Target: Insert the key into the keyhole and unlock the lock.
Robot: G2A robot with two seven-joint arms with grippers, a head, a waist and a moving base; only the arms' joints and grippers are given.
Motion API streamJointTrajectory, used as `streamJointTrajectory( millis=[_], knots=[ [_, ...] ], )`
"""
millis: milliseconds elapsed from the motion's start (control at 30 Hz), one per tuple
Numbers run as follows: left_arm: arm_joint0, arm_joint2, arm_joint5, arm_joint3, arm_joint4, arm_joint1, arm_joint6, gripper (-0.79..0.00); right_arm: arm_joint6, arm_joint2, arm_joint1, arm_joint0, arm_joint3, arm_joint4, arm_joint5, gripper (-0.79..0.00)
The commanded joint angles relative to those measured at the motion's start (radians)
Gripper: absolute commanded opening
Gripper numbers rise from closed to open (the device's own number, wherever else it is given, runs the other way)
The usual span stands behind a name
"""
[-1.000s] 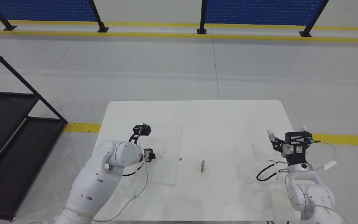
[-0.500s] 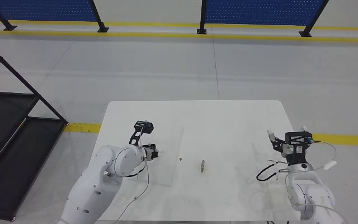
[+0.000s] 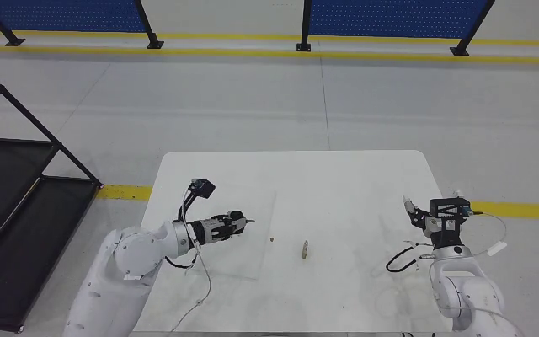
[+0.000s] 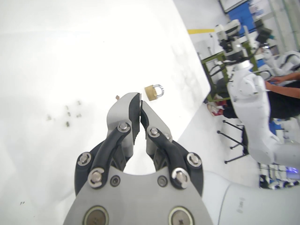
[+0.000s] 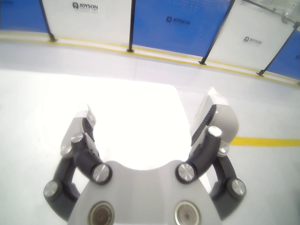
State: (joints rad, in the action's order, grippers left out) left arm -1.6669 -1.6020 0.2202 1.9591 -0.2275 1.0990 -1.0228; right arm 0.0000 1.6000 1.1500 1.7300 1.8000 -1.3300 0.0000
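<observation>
A small brass padlock [image 3: 304, 248] with a silver shackle lies on the white table [image 3: 354, 177], right of centre; the left wrist view has the padlock [image 4: 153, 92] just beyond my fingertips. My left gripper [image 3: 242, 222] hovers over a clear mat, pointing towards the padlock and about a hand's width left of it. The left gripper [image 4: 140, 95] is shut, and a thin metal sliver that looks like the key is pinched at its tips. My right gripper [image 3: 429, 215] sits open at the table's right edge; in its wrist view the right gripper [image 5: 152, 108] holds nothing.
A clear mat [image 3: 261, 206] covers the table's left-middle part. A tiny brownish item [image 3: 271, 240] lies between my left gripper and the padlock. A black cable [image 3: 402, 257] loops near the right arm. A black rack [image 3: 34, 194] stands off the table's left.
The left arm lifted off the mat and swung its wrist from pointing down to pointing right, bringing the shut gripper closer to the padlock. The right arm stayed still.
</observation>
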Motion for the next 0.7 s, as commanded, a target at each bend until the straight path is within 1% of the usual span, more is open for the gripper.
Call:
streamJointTrajectory(
  millis=[0, 167, 267, 333, 400, 567, 667],
  knots=[
    [-0.006, -0.039, 0.075, -0.04, 0.118, -0.005, -0.036, -0.785, 0.0, 0.0, 0.0, 0.0, 0.0, 0.0, 0.0, 0.0],
    [0.011, -0.111, 0.221, -0.168, 0.334, -0.021, -0.17, -0.785, 0.0, 0.0, 0.0, 0.0, 0.0, 0.0, 0.0, 0.0],
    [0.045, -0.145, 0.272, -0.264, 0.47, -0.033, -0.284, -0.785, 0.0, 0.0, 0.0, 0.0, 0.0, 0.0, 0.0, 0.0],
    [0.077, -0.158, 0.262, -0.308, 0.519, -0.043, -0.315, -0.785, 0.0, 0.0, 0.0, 0.0, 0.0, 0.0, 0.0, 0.0],
    [0.102, -0.154, 0.246, -0.342, 0.557, -0.054, -0.331, -0.785, 0.0, 0.0, 0.0, 0.0, 0.0, 0.0, 0.0, 0.0],
    [0.175, -0.126, 0.205, -0.43, 0.659, -0.09, -0.372, -0.785, 0.0, 0.0, 0.0, 0.0, 0.0, 0.0, 0.0, 0.0],
    [0.227, -0.092, 0.174, -0.48, 0.718, -0.113, -0.403, -0.785, 0.0, 0.0, 0.0, 0.0, 0.0, 0.0, 0.0, 0.0]
  ],
)
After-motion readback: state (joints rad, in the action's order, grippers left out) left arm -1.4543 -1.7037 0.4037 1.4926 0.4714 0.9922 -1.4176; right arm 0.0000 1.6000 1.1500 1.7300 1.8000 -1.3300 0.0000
